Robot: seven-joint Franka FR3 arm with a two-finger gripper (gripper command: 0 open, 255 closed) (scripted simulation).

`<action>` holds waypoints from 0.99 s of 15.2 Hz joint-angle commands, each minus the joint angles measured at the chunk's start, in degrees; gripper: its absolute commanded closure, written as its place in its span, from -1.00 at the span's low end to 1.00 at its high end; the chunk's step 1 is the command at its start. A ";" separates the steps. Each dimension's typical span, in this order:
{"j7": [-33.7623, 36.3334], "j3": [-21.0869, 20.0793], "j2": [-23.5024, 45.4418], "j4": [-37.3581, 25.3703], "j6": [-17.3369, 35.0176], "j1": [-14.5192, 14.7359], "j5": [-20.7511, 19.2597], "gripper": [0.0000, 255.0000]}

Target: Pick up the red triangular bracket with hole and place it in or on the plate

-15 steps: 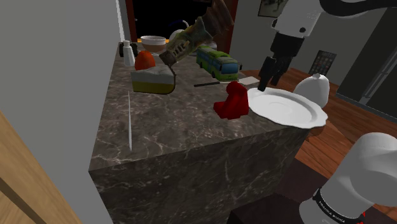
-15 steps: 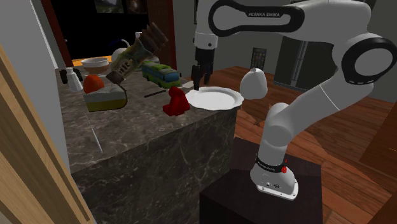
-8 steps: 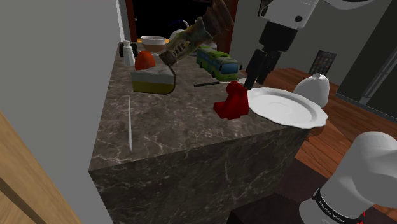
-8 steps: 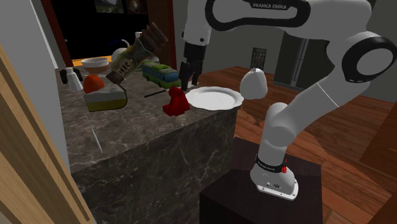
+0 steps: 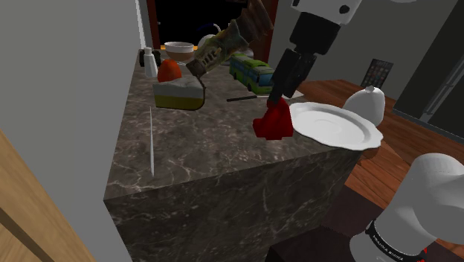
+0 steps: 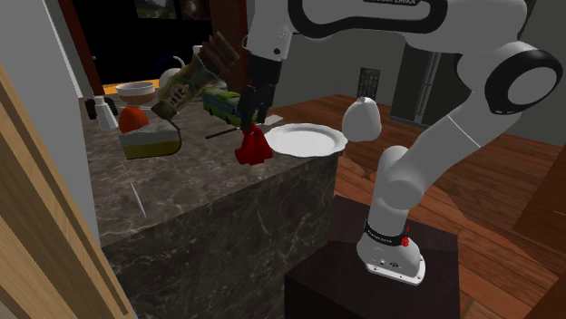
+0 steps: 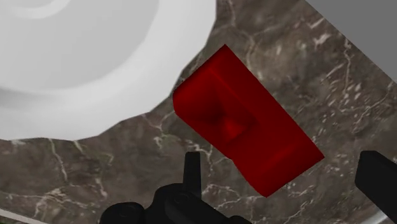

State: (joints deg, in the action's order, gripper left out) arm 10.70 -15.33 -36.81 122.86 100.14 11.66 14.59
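Observation:
The red triangular bracket lies on the dark marble counter, right against the rim of the white scalloped plate. My black gripper hangs just above the bracket, on the side away from the plate. It is open: in the wrist view one finger stands beside the bracket and the other finger stands well off past its far end. Neither touches it.
Further back on the marble counter stand a cake slice with an orange fruit, a tilted bottle, a green toy bus and a bowl. The plate overhangs the counter's edge; a white lidded pot stands beyond it.
The arm has swung from above the plate towards the shoulder view's left and come down, so the open gripper now hangs over the red bracket. The bracket has shifted and turned slightly; the plate has not moved.

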 commanded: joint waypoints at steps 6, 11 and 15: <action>-0.19 -0.93 0.13 3.99 4.29 0.23 0.58 -1.00; -0.19 -0.93 0.13 3.99 4.29 0.23 0.58 -1.00; -0.19 -0.92 0.13 3.99 4.28 0.23 0.58 1.00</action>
State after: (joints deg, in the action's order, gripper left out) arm 10.52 -16.29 -36.74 126.73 104.46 11.93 15.24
